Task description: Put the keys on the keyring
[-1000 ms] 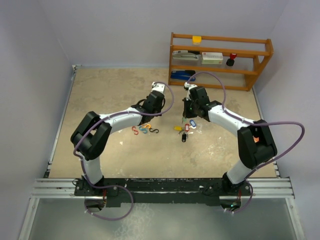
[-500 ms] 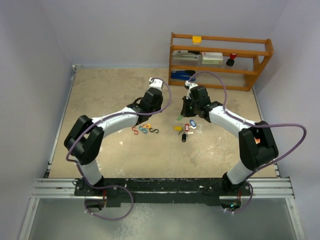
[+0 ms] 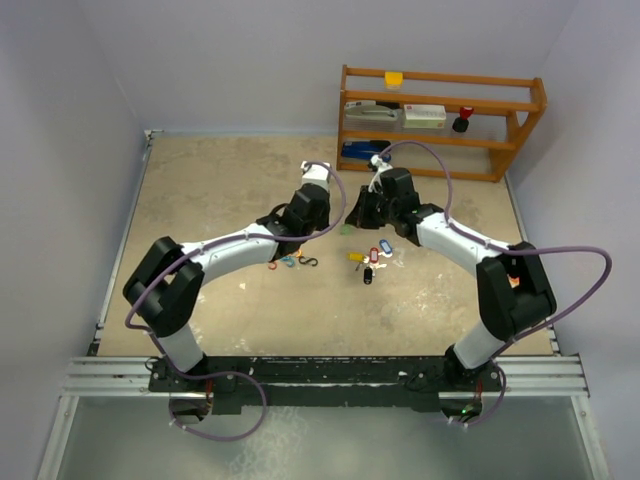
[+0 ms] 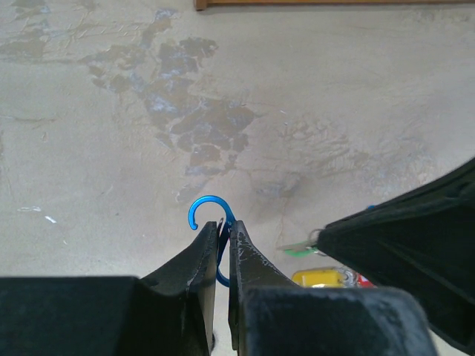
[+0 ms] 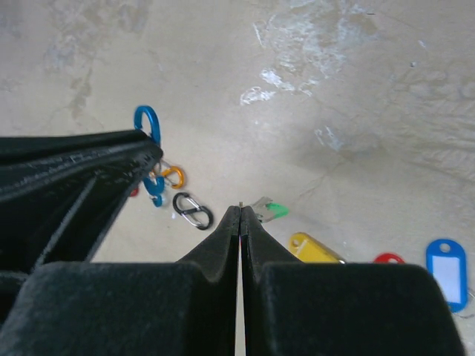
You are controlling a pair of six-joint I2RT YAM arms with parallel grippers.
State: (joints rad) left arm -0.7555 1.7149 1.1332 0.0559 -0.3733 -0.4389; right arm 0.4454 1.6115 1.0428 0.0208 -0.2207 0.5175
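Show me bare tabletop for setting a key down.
Free: table far-left, between rail and left arm; near strip between keys and arm bases. Crowded: centre, left gripper holding blue clip, right gripper holding green-tagged key, loose clips beside.

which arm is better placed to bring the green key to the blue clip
Right. The right gripper is shut, apparently pinching the green-tagged key, close beside the blue clip pinched in the left gripper. Left should probably just hold steady.
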